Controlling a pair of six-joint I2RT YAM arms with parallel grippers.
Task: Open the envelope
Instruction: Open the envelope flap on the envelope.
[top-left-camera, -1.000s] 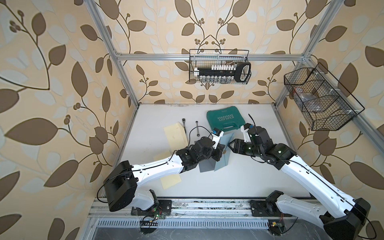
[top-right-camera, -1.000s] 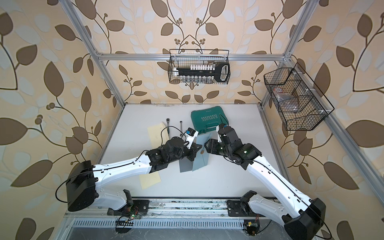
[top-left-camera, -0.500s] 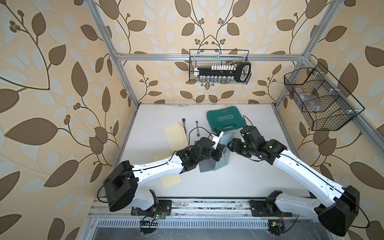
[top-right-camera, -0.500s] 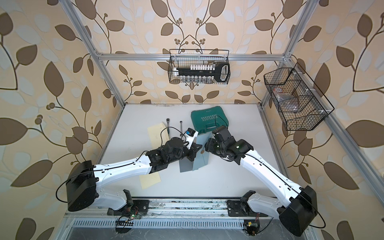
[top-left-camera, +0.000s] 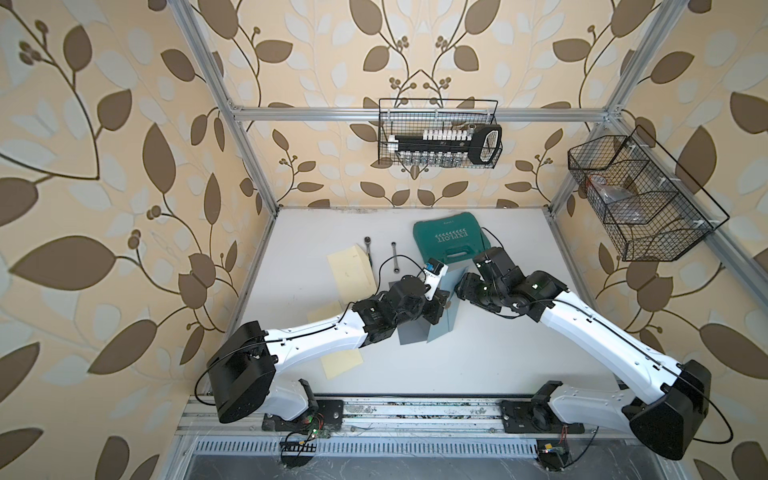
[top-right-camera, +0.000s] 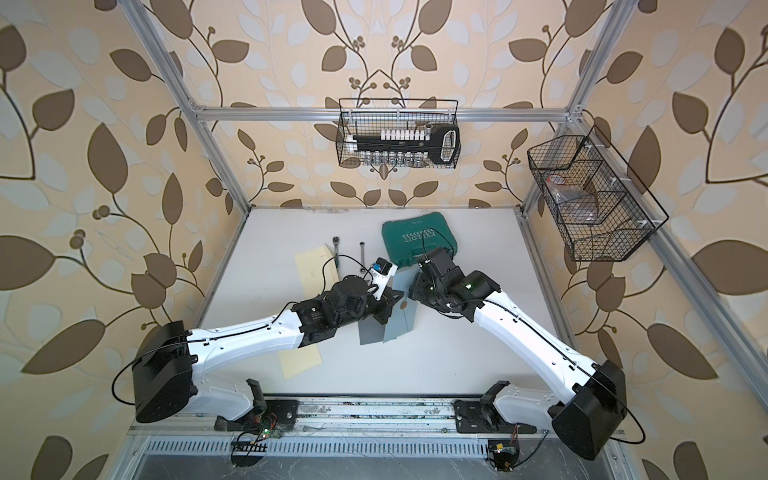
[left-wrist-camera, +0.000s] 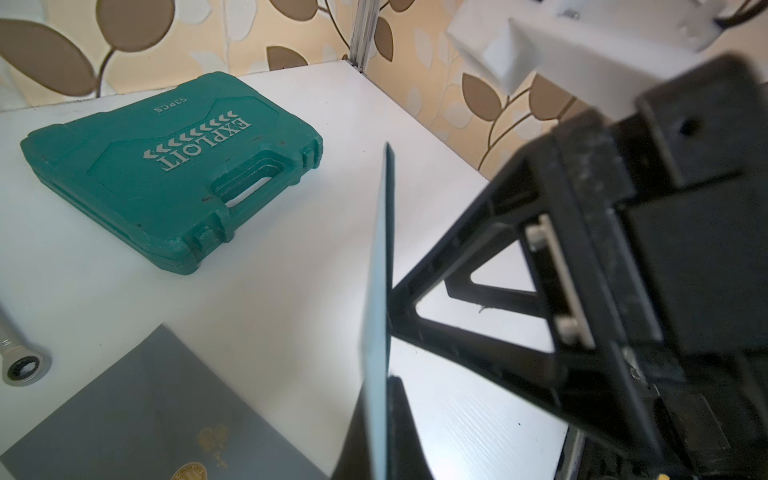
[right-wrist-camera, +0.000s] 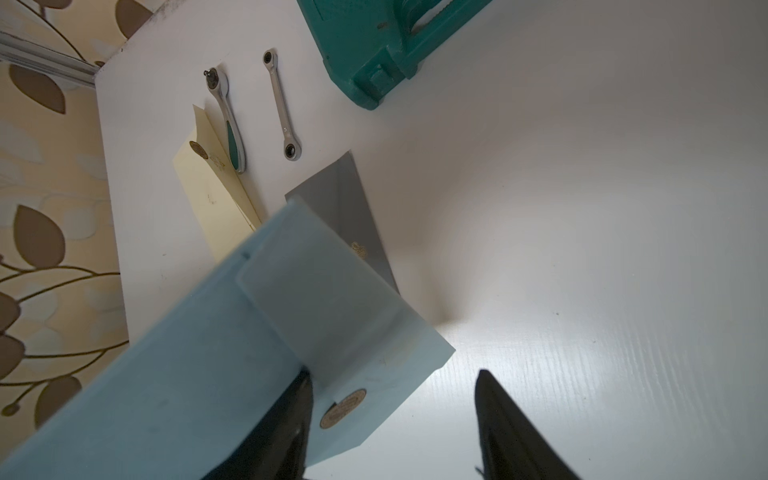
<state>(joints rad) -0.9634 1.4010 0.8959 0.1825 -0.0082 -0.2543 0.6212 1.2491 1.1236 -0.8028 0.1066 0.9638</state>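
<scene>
The light blue envelope (top-left-camera: 442, 322) (top-right-camera: 401, 322) is held up off the table, with my left gripper (top-left-camera: 436, 307) (left-wrist-camera: 380, 424) shut on it. In the left wrist view the envelope (left-wrist-camera: 379, 291) shows edge on between the two fingers. In the right wrist view the envelope (right-wrist-camera: 187, 374) shows its flap (right-wrist-camera: 324, 299) folded down and fastened by a round gold seal (right-wrist-camera: 343, 408). My right gripper (top-left-camera: 459, 289) (right-wrist-camera: 392, 395) stands open at the flap's end. The sealed corner lies between its jaws, next to one finger (right-wrist-camera: 291, 415).
A grey envelope (top-left-camera: 411, 332) (right-wrist-camera: 345, 199) lies flat under the blue one. A green tool case (top-left-camera: 451, 239) sits behind. A ratchet (top-left-camera: 368, 245) and a wrench (top-left-camera: 395, 257) lie by a cream envelope (top-left-camera: 351, 276); another (top-left-camera: 340, 361) lies under the left arm. Wire baskets (top-left-camera: 438, 133) hang on the walls.
My right gripper has turned beside the blue envelope's sealed end. The left gripper and the envelope have stayed where they were.
</scene>
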